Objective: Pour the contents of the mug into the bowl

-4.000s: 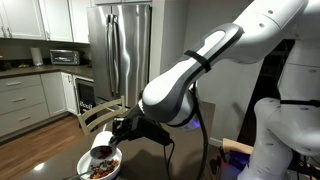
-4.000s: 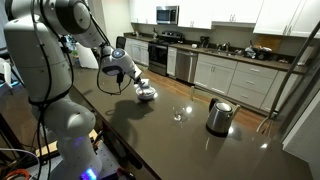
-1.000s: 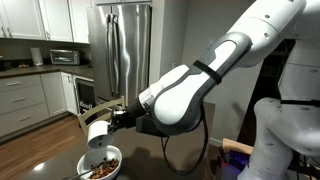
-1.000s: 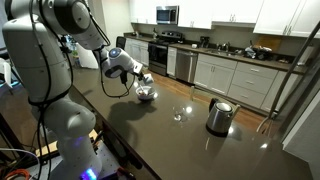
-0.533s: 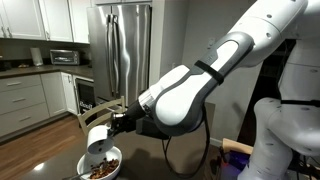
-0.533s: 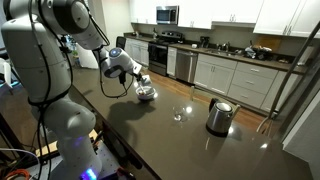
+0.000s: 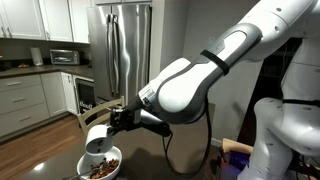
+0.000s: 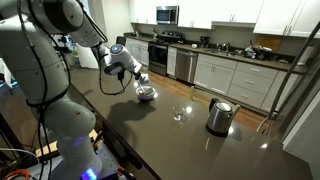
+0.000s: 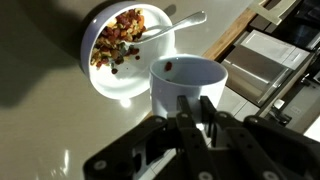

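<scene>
the gripper [image 9: 196,112], jaws clamped on the tilted mug [image 7: 97,138] above the bowl [image 9: 122,83], hides its handle.

White mug [image 7: 97,138] tilted above wide white bowl [image 7: 102,168] holding brownish food bits.

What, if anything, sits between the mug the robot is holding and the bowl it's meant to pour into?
Nothing visible does. The gripper holds the mug tilted above the bowl, with only open air between them. A spoon rests in the bowl, off to one side of the mug.
</scene>
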